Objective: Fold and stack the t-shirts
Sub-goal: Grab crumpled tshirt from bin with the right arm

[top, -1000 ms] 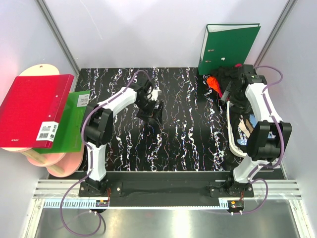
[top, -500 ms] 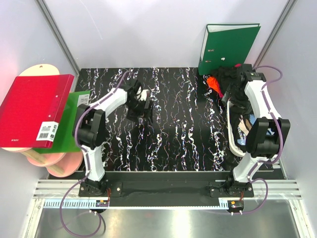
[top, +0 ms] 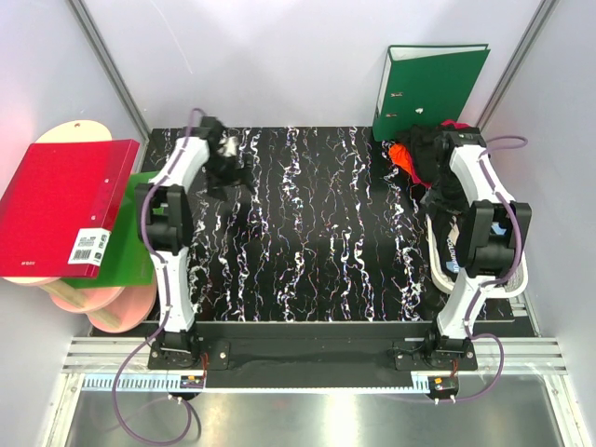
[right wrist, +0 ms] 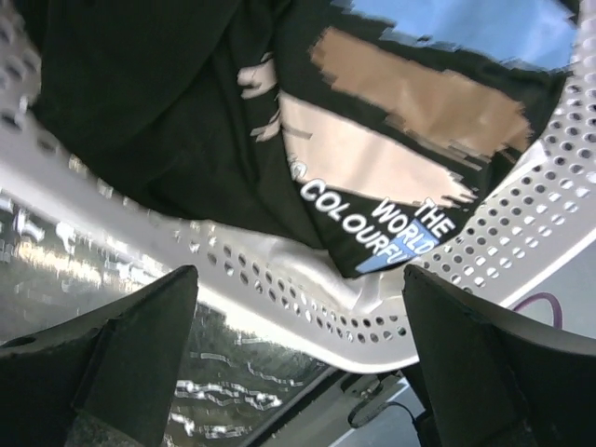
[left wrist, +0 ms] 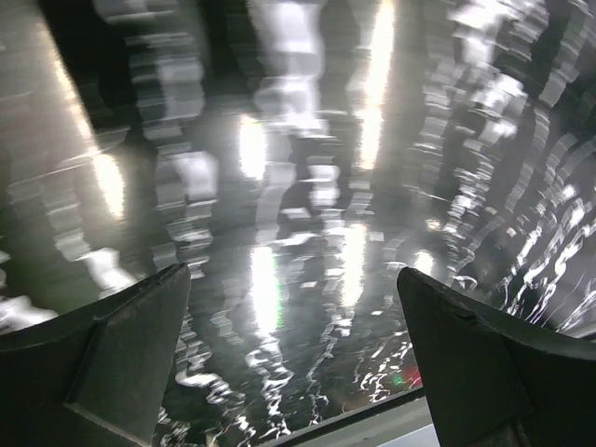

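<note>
Left gripper (left wrist: 293, 358) spread wide, empty; blurred black marbled table (left wrist: 307, 186) below

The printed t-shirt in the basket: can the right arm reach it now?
Probably yes: the right arm's open fingers hang above the shirt in the basket, and nothing lies between them.

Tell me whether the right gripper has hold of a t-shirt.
No: the right gripper stands open and empty, with the printed t-shirt lying untouched in the white lattice basket.
</note>
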Robot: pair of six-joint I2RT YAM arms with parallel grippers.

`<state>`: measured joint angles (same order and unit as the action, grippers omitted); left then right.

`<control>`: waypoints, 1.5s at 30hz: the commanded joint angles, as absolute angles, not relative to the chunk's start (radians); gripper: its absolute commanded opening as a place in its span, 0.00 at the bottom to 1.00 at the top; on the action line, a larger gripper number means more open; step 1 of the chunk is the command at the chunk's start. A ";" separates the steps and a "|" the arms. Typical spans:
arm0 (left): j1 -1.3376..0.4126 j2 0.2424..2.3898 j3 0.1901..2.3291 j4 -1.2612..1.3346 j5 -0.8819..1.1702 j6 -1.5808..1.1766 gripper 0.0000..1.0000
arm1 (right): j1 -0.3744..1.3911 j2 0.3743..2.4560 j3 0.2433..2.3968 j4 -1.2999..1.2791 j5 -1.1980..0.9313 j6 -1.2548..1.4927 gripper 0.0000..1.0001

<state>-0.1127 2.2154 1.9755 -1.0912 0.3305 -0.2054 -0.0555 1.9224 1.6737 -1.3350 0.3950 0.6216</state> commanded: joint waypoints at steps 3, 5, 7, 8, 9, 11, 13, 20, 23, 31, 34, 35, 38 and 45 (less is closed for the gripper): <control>-0.094 2.229 1.976 -1.114 0.419 -0.230 0.99 | -0.058 2.000 1.727 -1.431 0.520 0.727 1.00; -0.094 2.230 1.974 -1.111 0.416 -0.233 0.99 | -0.064 1.985 1.735 -1.422 0.526 0.733 1.00; -0.095 2.232 1.976 -1.109 0.419 -0.236 0.99 | -0.083 1.956 1.732 -1.405 0.523 0.738 1.00; -0.098 2.235 1.973 -1.108 0.420 -0.238 0.99 | -0.095 1.948 1.714 -1.385 0.522 0.736 1.00; -0.100 2.235 1.974 -1.106 0.420 -0.236 0.99 | -0.109 1.942 1.697 -1.368 0.515 0.732 0.99; -0.109 2.237 1.977 -1.106 0.420 -0.233 0.99 | -0.153 1.948 1.634 -1.321 0.494 0.710 0.96; -0.123 2.233 1.976 -1.106 0.414 -0.227 0.99 | -0.167 1.977 1.586 -1.289 0.471 0.669 0.88; -0.166 2.214 1.979 -1.106 0.384 -0.221 0.99 | -0.169 2.045 1.583 -1.206 0.440 0.600 0.00; -0.190 2.217 1.971 -1.106 0.376 -0.233 0.99 | -0.169 1.944 1.568 -1.158 0.408 0.578 0.00; -0.328 2.223 1.951 -1.117 0.321 -0.233 0.99 | -0.170 1.648 1.474 -1.109 0.400 0.499 0.20; -0.371 2.233 1.954 -1.123 0.307 -0.230 0.99 | -0.170 1.663 1.433 -1.111 0.396 0.486 0.66; -0.379 2.233 1.957 -1.123 0.304 -0.230 0.99 | -0.172 1.678 1.425 -1.109 0.397 0.485 0.71; -0.405 2.235 1.954 -1.123 0.278 -0.229 0.99 | -0.172 1.738 1.408 -1.089 0.390 0.465 0.76; -0.414 2.226 1.934 -1.121 0.250 -0.230 0.99 | -0.173 1.887 1.476 -1.063 0.357 0.404 0.81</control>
